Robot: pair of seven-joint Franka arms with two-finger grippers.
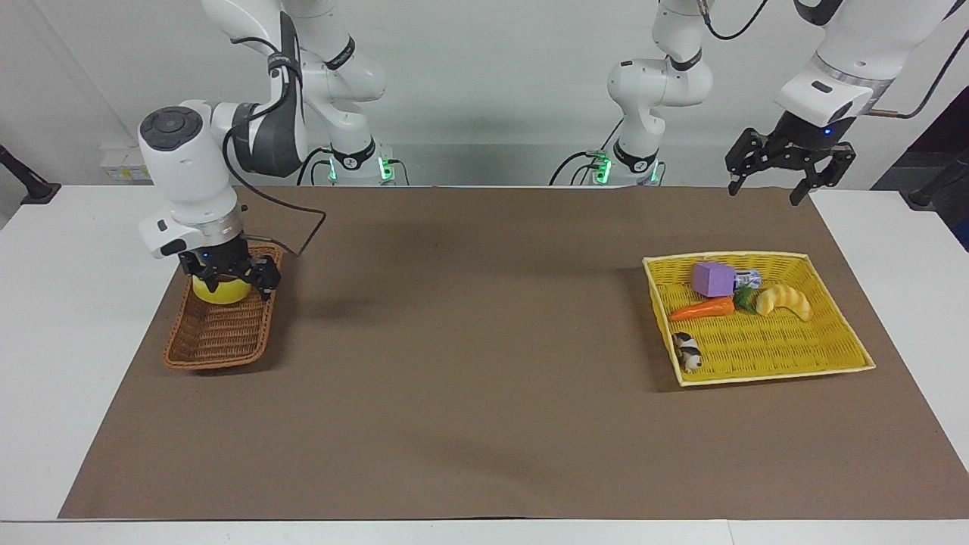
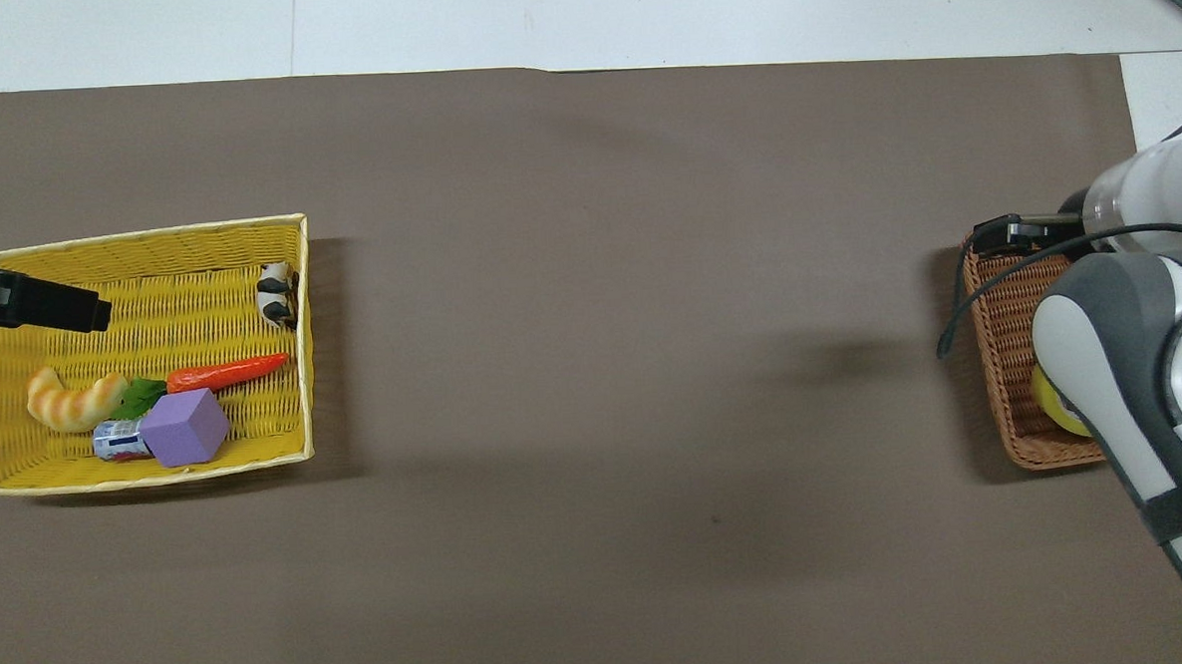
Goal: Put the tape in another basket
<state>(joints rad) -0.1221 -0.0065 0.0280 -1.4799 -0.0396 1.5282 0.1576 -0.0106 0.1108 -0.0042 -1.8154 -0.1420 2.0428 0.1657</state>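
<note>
The yellow tape (image 1: 219, 293) lies in the brown wicker basket (image 1: 218, 350), at its end nearer to the robots. My right gripper (image 1: 232, 281) hangs upright well above the level of the tape and off to its side, with its fingers spread wide. In the overhead view the right arm covers most of the basket (image 2: 1003, 354), and only a sliver of the tape (image 2: 1047, 404) shows. My left gripper (image 1: 787, 165) waits open and empty in the air at the left arm's end of the table. One of its fingers (image 2: 31, 303) shows over the yellow basket in the overhead view.
The yellow basket (image 1: 840, 356) at the left arm's end holds a purple cube (image 1: 711, 278), a carrot (image 1: 701, 309), a croissant (image 1: 784, 301), a small can and a black-and-white toy (image 1: 687, 351). A brown mat (image 1: 469, 341) covers the table.
</note>
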